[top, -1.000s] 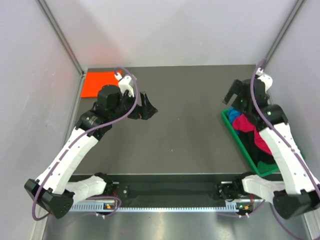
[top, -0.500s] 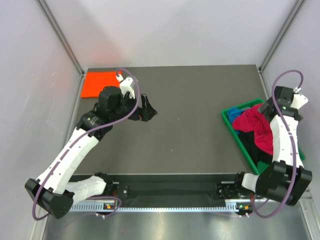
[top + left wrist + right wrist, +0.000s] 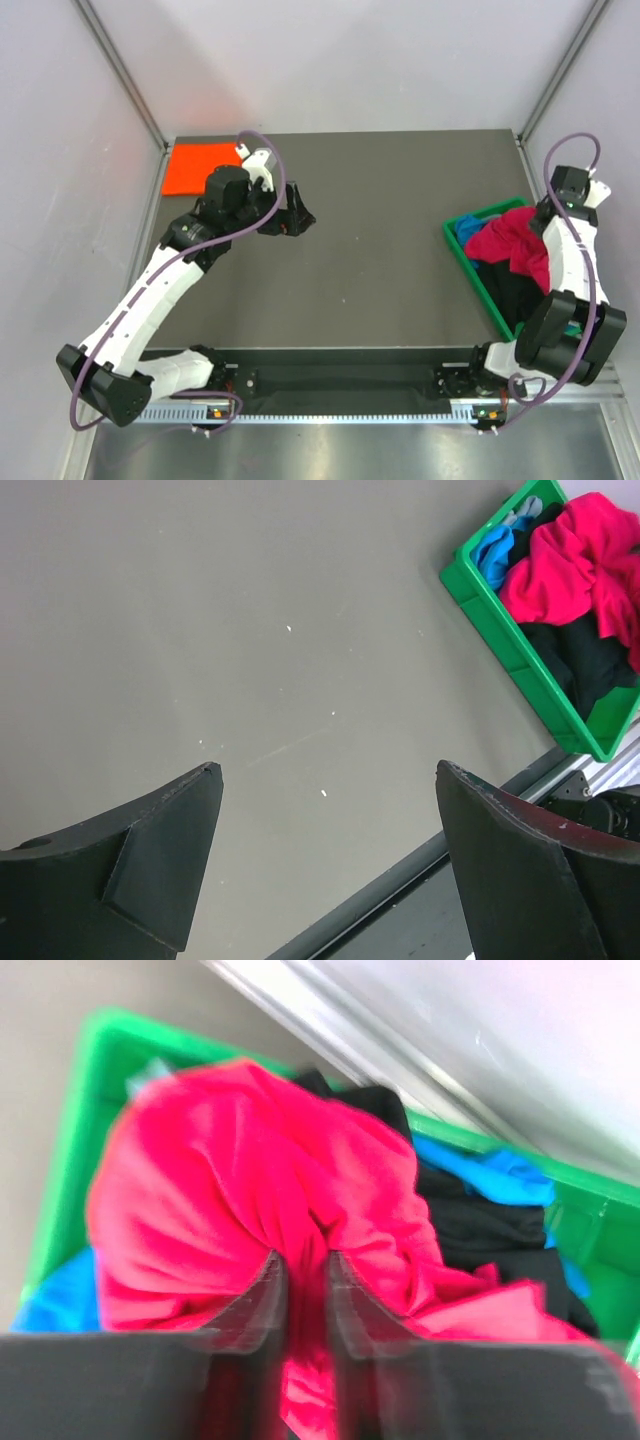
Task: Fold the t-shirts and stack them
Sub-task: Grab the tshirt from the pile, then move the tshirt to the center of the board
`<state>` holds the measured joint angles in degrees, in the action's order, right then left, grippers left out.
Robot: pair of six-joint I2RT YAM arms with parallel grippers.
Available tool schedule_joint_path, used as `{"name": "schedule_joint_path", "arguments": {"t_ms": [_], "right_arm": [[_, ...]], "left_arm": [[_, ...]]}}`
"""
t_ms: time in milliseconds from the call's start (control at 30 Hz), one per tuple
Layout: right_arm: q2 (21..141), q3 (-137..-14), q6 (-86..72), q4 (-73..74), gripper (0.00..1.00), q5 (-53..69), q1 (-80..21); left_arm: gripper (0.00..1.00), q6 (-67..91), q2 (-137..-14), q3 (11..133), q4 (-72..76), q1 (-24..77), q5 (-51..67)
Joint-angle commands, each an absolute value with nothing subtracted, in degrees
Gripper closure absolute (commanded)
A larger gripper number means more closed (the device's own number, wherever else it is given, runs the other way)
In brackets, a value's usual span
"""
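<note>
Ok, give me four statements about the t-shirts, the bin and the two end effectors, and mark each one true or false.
1. The right end effector is pinching the crimson-red t-shirt inside the green bin. True.
2. The left end effector holds the orange t-shirt. False: it is open and empty above the bare table, and the orange t-shirt lies flat at the table's far left corner.
3. The green bin sits at the right edge of the table. True.
4. The crimson-red t-shirt is the only thing in the bin. False: black cloth and blue cloth lie in it too.
</note>
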<state>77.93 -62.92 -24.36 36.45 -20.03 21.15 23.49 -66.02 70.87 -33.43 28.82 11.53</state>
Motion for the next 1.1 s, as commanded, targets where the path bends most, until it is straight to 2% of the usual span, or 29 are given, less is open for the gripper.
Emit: {"name": "schedule_joint_path", "arguments": {"t_ms": [0, 200, 333, 533, 633, 733, 833, 967, 1067], "right_arm": [[72.9, -71.1, -23.1, 36.3, 1.00, -21.0, 20.6], [70.5, -83.7, -24.6, 45.6, 1.00, -21.7, 19.0], [68.4, -92.5, -25.5, 47.0, 1.00, -8.5, 17.4], [67.6, -103.9, -28.6, 41.9, 1.00, 12.8, 8.8], [68.8, -106.2, -32.9, 37.8, 1.00, 18.3, 2.4], [68.3, -102.4, -36.8, 33.9, 1.00, 17.7, -4.9], [65.9, -91.2, -41.1, 29.4, 1.00, 14.9, -9.4], [61.6, -69.2, -47.1, 17.4, 0.98, 8.8, -18.3], [63.2, -59.1, -49.8, 13.1, 0.98, 7.4, -24.5]], "left_arm": [[0.08, 24.5, -64.7, 71.0, -30.9, 28.7, 12.0], [0.09, 24.7, -65.2, 72.8, -31.3, 28.7, 14.1], [0.09, 23.5, -63.6, 72.1, -31.0, 28.7, 13.7], [0.09, 23.5, -60.7, 72.2, -33.0, 28.6, 9.7], [0.09, 22.7, -59.5, 73.2, -34.5, 28.4, 8.0], [0.09, 21.5, -58.3, 74.3, -36.5, 28.4, 5.8], [0.09, 21.6, -57.3, 74.4, -38.2, 28.4, 5.5], [0.09, 21.7, -55.7, 71.9, -38.4, 28.4, 5.7], [0.10, 22.2, -54.9, 68.9, -38.8, 28.4, 4.2]]}}
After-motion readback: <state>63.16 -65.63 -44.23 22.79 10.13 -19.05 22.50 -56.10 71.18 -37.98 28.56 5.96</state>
